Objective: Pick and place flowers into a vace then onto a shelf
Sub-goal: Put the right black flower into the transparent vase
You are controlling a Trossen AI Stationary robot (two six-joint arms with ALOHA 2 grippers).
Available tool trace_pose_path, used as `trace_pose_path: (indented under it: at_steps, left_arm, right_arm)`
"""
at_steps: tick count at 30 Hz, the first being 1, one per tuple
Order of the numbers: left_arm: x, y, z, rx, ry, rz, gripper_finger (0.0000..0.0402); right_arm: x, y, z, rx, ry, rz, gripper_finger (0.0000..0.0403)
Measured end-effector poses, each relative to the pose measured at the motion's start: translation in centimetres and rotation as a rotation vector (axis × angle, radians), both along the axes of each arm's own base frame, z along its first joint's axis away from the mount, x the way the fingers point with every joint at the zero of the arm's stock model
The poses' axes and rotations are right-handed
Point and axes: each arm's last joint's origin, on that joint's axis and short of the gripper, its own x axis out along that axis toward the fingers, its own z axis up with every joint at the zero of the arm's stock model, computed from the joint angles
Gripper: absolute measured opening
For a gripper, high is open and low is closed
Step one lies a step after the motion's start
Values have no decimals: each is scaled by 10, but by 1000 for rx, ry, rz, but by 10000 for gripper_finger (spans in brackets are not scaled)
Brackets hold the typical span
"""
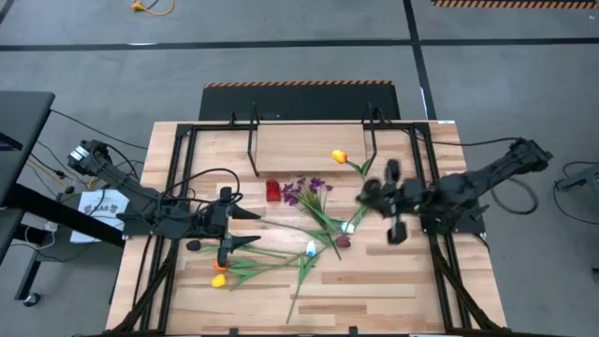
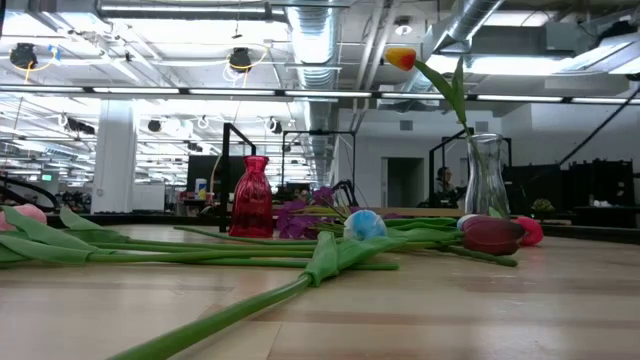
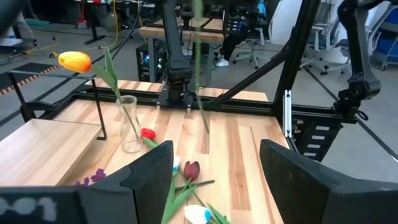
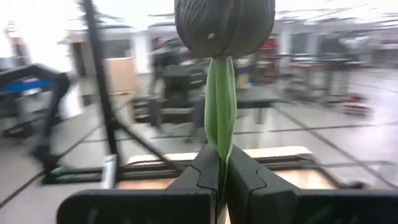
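Green stem is what I have clamped in the right gripper [image 4: 221, 177]: its fingers are clenched on a tulip stem [image 4: 219, 112] that runs straight out from between them, ending in a dark bloom [image 4: 225, 25] beyond the fingertips. From overhead, that gripper [image 1: 398, 201] is raised above the table's right half, with the clear glass vase [image 3: 129, 124] close by on its inboard side. The vase stands upright on the tabletop and already holds one yellow-orange tulip [image 2: 401, 57], whose stem leans out of the neck.

The relation that governs the next move, in my judgement, is stem axis against vase mouth. The free end of the stem must point down and line up over the narrow neck, which the tulip already in it partly fills.

The left gripper [image 1: 228, 227] waits over the left half with its fingers spread and empty. Loose flowers [image 1: 309, 251] lie flat mid-table. A red vase [image 2: 252, 197] stands farther back, and the shelf [image 1: 309, 148] sits along the far edge.
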Motion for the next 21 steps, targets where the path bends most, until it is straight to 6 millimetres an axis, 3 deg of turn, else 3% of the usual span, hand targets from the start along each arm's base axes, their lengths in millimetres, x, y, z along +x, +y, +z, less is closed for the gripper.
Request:
trace_pose_path:
  at_steps: [8,21]
  left_arm:
    - [0,0,0,2,0,2,231]
    - [0,0,0,7,2,-4,231]
  right_arm:
    - [-39,-25,9,12,16,-283,0]
    - [-40,-45,7,-47,61,-534,0]
